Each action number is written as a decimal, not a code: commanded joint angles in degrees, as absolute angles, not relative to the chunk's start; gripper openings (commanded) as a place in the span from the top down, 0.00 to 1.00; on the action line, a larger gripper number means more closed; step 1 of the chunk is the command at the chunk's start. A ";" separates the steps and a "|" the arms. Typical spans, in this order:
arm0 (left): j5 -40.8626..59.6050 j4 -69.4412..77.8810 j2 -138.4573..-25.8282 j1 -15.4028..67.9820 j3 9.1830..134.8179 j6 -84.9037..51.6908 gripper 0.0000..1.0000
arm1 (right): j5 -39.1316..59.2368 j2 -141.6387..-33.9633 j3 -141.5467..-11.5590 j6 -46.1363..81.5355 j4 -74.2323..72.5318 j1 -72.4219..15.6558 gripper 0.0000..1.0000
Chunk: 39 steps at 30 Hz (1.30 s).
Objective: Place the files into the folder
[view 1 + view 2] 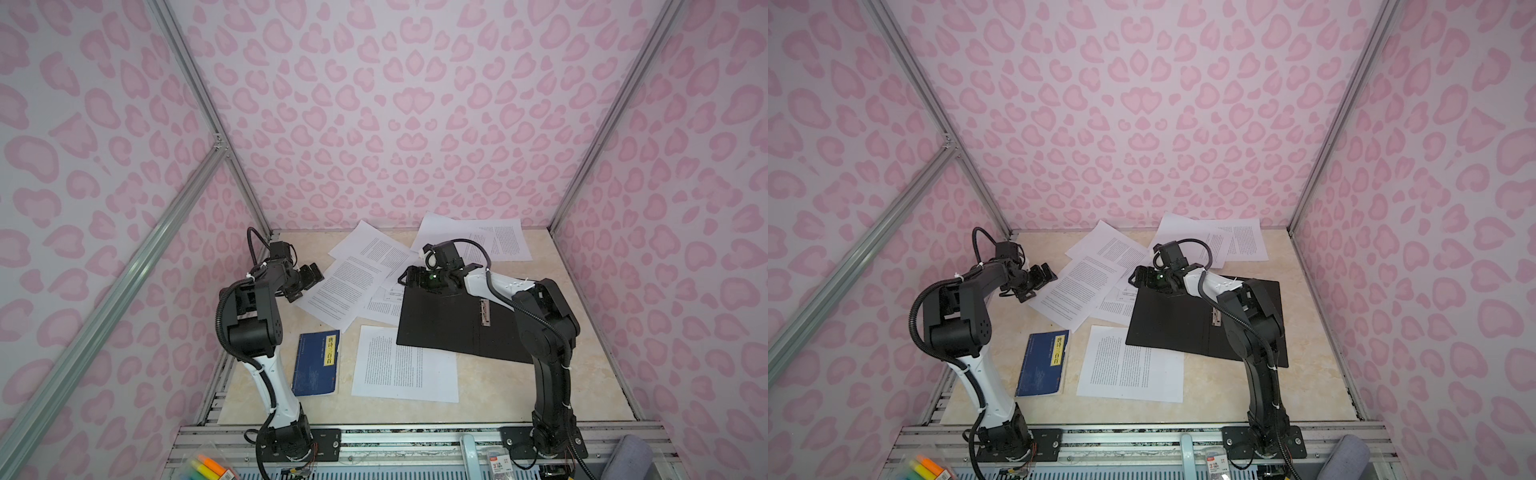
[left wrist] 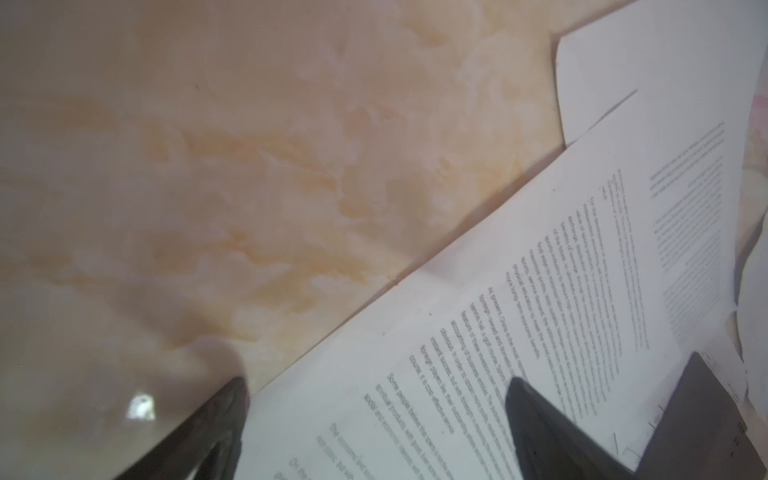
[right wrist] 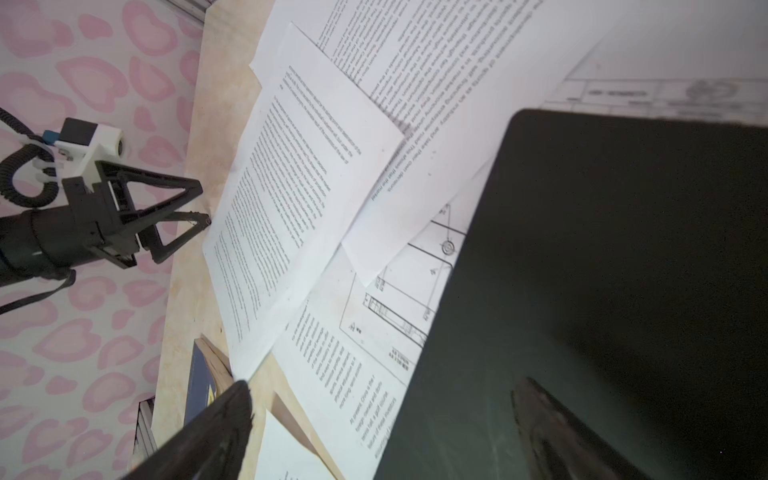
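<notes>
So, the folder (image 1: 449, 328) lies open, black inside up, with the files (image 1: 405, 368) scattered left of and behind it. The right gripper (image 3: 386, 395) gapes over its corner, and the left gripper (image 1: 308, 284) gapes at a sheet further left.

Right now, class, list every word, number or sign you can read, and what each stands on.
"唐诗三百首": yellow label on the blue book.
"3": small packet in the foreground.
Files: dense print, too small to read.
Drawing sheet: labels blurred, unreadable.
</notes>
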State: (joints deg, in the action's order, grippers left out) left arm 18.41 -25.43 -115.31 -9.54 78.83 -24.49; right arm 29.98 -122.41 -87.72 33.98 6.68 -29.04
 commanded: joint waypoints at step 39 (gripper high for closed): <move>29.88 -25.16 -113.01 -3.08 71.37 -30.22 0.02 | 38.32 -139.83 -108.12 46.91 5.16 -30.52 0.20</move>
State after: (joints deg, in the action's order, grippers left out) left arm 31.70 -22.61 -111.94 -3.25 71.79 -29.54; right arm 37.78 -141.51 -112.03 43.11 11.64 -30.50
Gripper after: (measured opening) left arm 0.981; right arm 0.812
